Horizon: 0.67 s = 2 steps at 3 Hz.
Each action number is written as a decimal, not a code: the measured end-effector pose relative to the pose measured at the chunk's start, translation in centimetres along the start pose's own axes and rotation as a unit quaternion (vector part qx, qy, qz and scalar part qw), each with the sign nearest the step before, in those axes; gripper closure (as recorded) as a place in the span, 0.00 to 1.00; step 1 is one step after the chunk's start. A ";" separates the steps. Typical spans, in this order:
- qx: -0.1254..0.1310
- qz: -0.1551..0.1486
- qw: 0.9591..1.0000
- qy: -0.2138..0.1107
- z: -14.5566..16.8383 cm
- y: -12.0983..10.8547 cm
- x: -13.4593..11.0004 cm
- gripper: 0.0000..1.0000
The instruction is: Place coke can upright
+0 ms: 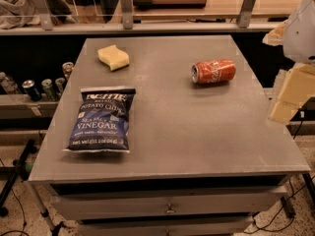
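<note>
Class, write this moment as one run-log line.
coke can: on its side, far right of table | pincer: at right edge of view, apart from can | task: can not yet upright

The coke can (213, 72) is coloured red with white writing. The table (187, 132) is grey. White letters are printed on the dark blue bag (100, 119). A cream claw (288, 95) is seen at the right edge.

Chip bag (101, 119) and sponge (113, 57) lie on table (197, 132).
</note>
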<state>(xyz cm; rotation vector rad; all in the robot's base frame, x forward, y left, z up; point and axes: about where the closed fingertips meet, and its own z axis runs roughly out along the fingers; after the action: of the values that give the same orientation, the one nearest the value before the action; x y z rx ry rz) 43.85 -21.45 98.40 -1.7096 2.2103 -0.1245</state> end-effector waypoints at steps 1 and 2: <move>0.000 0.000 1.000 0.000 0.0 0.0 0.0 0.00; -0.002 -0.009 1.000 -0.006 0.1 -0.4 -0.4 0.00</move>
<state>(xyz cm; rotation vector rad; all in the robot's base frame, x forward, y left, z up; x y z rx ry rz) 44.36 -21.22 98.48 -1.7287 2.1886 -0.1153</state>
